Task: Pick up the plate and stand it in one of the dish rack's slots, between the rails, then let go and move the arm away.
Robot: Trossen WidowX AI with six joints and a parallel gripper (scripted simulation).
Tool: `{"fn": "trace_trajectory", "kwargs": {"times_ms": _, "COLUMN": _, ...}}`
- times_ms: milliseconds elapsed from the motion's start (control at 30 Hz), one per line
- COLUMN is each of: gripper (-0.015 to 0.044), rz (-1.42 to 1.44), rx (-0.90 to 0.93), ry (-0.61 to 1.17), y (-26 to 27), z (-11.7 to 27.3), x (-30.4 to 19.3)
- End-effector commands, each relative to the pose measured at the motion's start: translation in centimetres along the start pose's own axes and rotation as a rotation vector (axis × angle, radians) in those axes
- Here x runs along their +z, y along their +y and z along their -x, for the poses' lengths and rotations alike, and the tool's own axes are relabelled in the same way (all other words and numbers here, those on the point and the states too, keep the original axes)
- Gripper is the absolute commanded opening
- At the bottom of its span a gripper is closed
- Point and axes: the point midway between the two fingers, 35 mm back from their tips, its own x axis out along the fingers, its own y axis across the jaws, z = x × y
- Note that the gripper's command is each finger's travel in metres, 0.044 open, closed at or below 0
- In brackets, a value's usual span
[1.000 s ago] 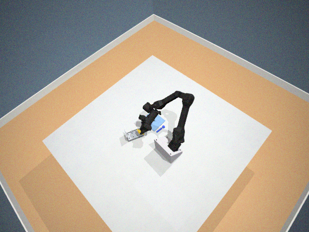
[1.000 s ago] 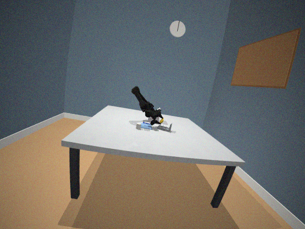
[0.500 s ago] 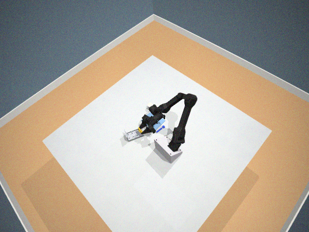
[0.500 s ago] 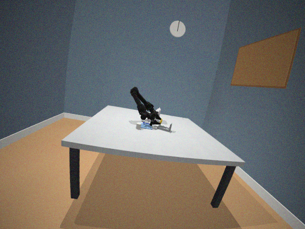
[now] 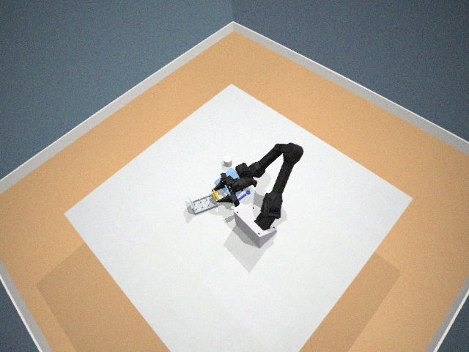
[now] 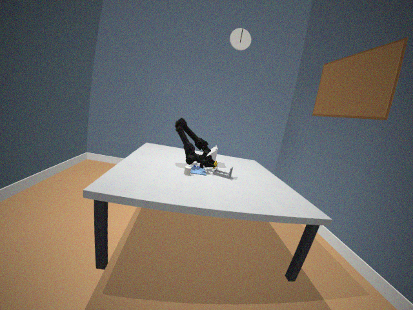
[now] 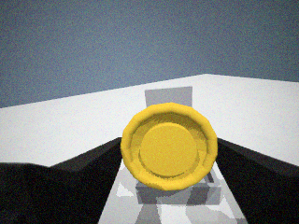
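You see a round yellow plate (image 7: 169, 146) with a smooth, matt, plastic-looking face and a softly scalloped rim that takes no sharp highlights. The black gripper (image 7: 168, 161) clamped on it has flat, matt, dark fingers without any sheen. The pale grey dish rack (image 5: 201, 204) looks like dull, painted metal or hard plastic; you cannot tell which. The white table top (image 6: 156, 186) reads as smooth and matt, on dark, matt legs. The light blue flat mat (image 5: 227, 176) near the middle of the bench looks thin and unglossed. The orange wall board (image 6: 358, 83) looks like cork or fibreboard, faintly grainy.
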Motion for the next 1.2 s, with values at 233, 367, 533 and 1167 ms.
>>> {"fn": "trace_trajectory", "kwargs": {"times_ms": 233, "gripper": 0.0000, "rz": 0.068, "rx": -0.034, "ry": -0.029, "y": -0.1, "z": 0.3, "x": 0.1}}
{"fn": "trace_trajectory", "kwargs": {"times_ms": 367, "gripper": 0.0000, "rz": 0.068, "rx": -0.034, "ry": -0.029, "y": -0.1, "z": 0.3, "x": 0.1}}
{"fn": "trace_trajectory", "kwargs": {"times_ms": 533, "gripper": 0.0000, "rz": 0.059, "rx": -0.030, "ry": -0.023, "y": -0.2, "z": -1.1, "x": 0.3}}
{"fn": "trace_trajectory", "kwargs": {"times_ms": 1167, "gripper": 0.0000, "rz": 0.065, "rx": -0.030, "ry": -0.028, "y": -0.5, "z": -3.6, "x": 0.6}}
